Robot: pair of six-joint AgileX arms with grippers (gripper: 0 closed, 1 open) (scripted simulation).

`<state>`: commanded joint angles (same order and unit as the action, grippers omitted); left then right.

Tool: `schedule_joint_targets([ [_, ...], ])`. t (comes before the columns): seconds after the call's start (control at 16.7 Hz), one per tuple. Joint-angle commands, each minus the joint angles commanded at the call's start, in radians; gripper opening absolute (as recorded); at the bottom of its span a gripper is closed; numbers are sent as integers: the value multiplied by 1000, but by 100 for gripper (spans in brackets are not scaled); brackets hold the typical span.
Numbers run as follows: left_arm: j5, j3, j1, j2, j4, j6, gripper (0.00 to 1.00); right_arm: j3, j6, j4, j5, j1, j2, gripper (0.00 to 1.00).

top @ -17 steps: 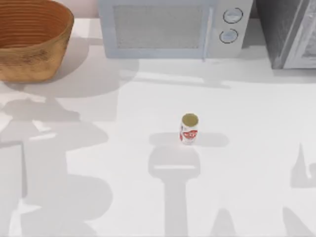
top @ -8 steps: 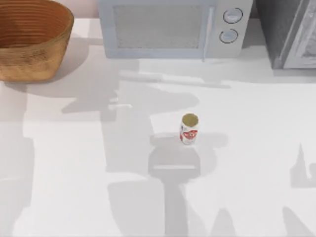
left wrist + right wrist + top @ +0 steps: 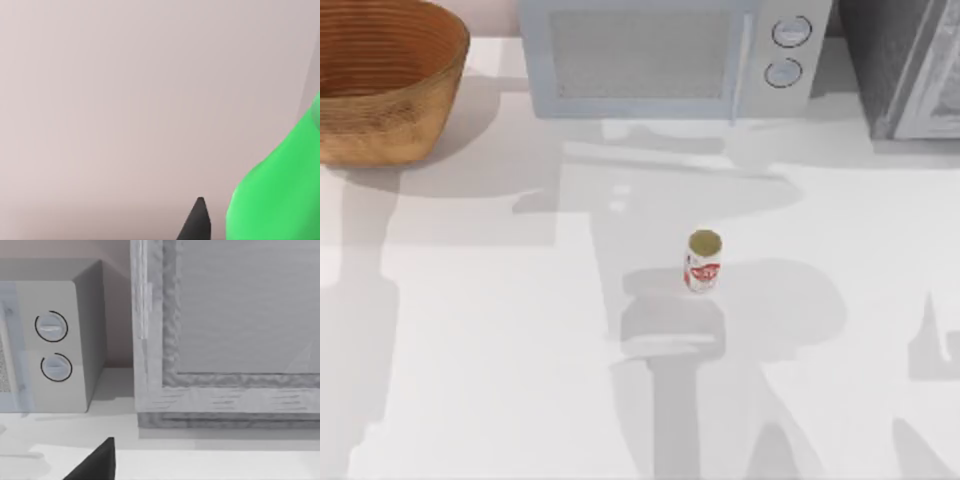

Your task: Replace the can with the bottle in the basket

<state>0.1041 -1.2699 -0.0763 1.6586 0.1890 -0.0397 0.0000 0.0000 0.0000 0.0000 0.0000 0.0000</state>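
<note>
Small white red-labelled can point(image 3: 703, 262) unmoved mid-counter point(image 3: 470, 330), out of the round wicker basket point(image 3: 386, 120); arm shadows shifted rightward since before; green plastic bottle point(image 3: 280, 190) beside left claw fingertip point(image 3: 197, 220), grip unclear, basket awaiting bottle.

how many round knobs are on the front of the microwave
2. Upper knob and lower knob sit stacked on the microwave front's right panel, at the table's back edge; the right wrist view shows both too.
</note>
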Motion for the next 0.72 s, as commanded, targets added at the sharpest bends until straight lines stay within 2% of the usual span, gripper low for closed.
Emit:
schedule_joint_targets([
  [0.18, 0, -11, -3, 22, 18, -2, 0, 0, 0, 0, 0, 0, 0, 100],
  [0.54, -7, -84, 10, 208, 117, 1, 0, 0, 0, 0, 0, 0, 0, 100],
  [0.72, -8, -92, 12, 217, 125, 2, 0, 0, 0, 0, 0, 0, 0, 100],
])
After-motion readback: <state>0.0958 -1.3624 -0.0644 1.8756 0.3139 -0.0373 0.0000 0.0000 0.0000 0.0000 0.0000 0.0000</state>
